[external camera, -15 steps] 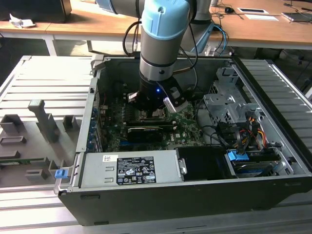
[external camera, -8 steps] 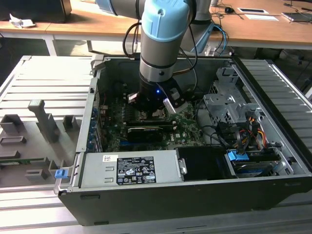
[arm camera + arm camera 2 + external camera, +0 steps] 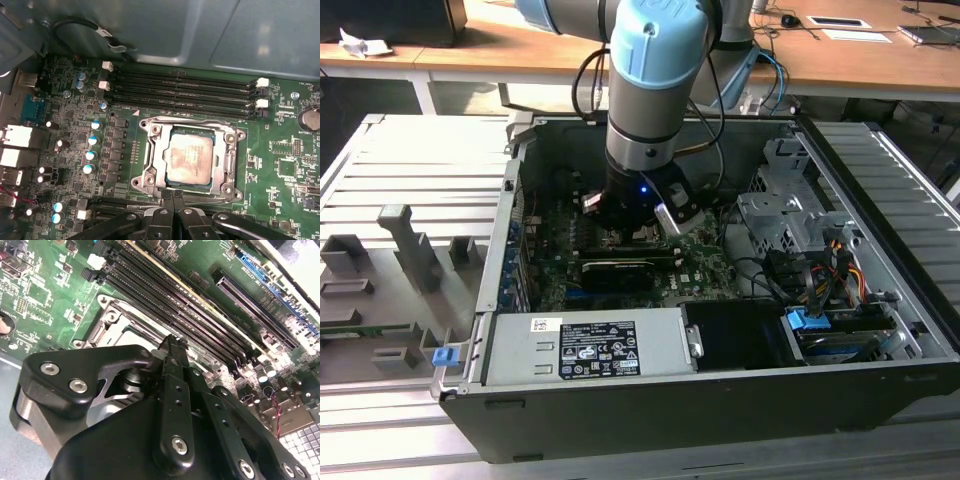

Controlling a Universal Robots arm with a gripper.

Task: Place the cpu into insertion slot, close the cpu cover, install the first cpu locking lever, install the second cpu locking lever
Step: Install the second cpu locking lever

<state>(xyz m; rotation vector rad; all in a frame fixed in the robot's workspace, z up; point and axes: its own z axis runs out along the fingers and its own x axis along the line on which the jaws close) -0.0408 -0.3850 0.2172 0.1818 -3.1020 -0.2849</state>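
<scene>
Beside the cpu cover (image 3: 192,156), over the seated cpu (image 3: 190,159), the pincer (image 3: 173,197) is pinched narrow.

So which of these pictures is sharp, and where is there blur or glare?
First wrist view: evenly lit and sharp, the cpu and cover crisp, with mild sheen on the metal. Second wrist view: the gripper looms close and dark, the board behind slightly soft. Exterior view: the case interior is dim, and the arm shines pale blue.
</scene>
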